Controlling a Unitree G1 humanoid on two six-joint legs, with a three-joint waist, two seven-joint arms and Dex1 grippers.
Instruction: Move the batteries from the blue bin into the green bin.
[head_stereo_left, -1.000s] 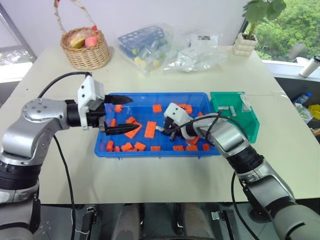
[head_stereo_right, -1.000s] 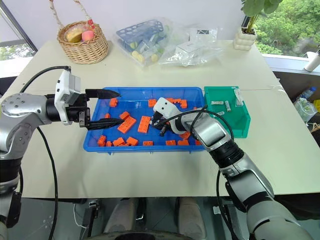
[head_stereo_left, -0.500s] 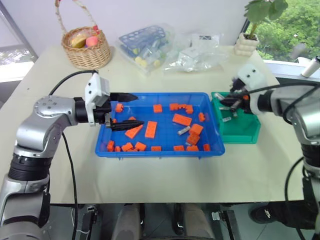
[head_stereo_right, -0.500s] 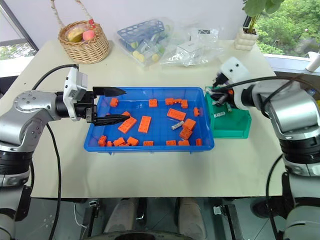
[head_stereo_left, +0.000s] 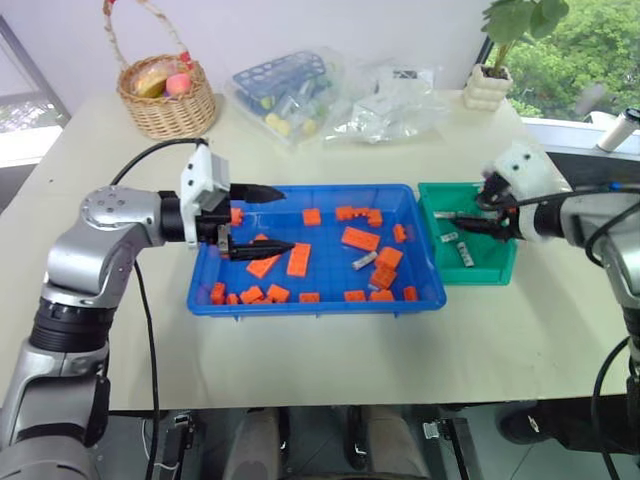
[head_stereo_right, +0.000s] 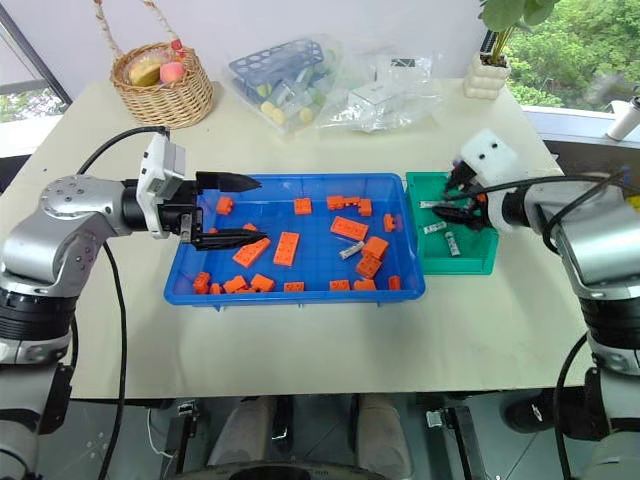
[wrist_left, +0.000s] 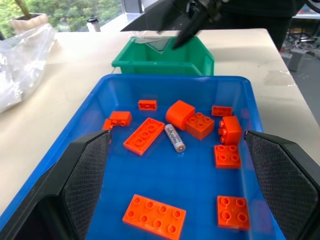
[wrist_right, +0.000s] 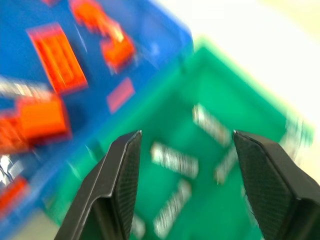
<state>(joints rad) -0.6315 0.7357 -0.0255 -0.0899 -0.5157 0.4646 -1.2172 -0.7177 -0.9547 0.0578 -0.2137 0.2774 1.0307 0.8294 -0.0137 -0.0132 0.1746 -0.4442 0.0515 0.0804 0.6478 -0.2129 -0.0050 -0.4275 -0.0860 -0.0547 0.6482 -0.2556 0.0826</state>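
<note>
So the right end effector (head_stereo_right: 447, 211) hangs over the green bin (head_stereo_right: 478, 259) with its fingers spread and nothing between them, which makes sense since several batteries (head_stereo_right: 452, 243) lie on that bin's floor. One battery (wrist_left: 175, 138) sits among the orange bricks (wrist_left: 148, 135) in the blue bin (head_stereo_right: 300, 291) on the desk (head_stereo_right: 300, 350). The left end effector (head_stereo_right: 240, 210) waits wide open and empty over the blue bin's left end, probably just staying clear.

Your right end effector (head_stereo_right: 452, 209) gone from the middle of the blue bin (head_stereo_right: 190, 285) — now over the green bin (head_stereo_right: 480, 262), fingers parted and empty where they were pinched shut, batteries (head_stereo_right: 450, 243) lying in the green bin, one battery (wrist_left: 175, 137) left among the bricks.
</note>
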